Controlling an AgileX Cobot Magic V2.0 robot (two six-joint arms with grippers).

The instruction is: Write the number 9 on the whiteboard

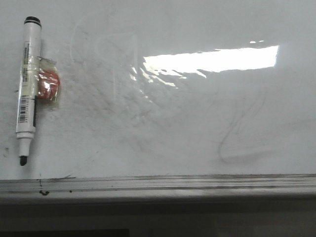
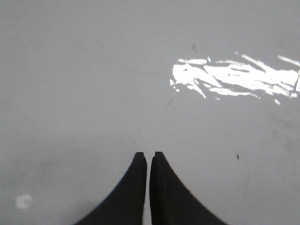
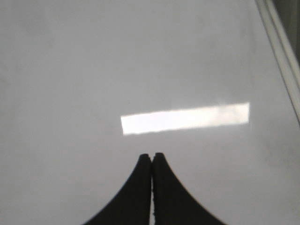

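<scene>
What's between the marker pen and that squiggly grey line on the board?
Just bare whiteboard with faint smudges and a bright glare, between marker and squiggle, front view.

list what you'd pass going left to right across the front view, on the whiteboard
marker → orange item in clear wrap taped beside it → faint erased lines → bright light reflection → grey erased squiggle. All lie on the whiteboard; no black 9 is drawn yet.

We see the whiteboard (image 1: 197,123) as glossy and smooth, mirroring a bright light, its sheen dulled by grey smudges. Its ledge (image 1: 173,183) looks like brushed grey metal, and the marker (image 1: 27,89) smooth white plastic beside crinkly clear wrapping (image 1: 49,84).
</scene>
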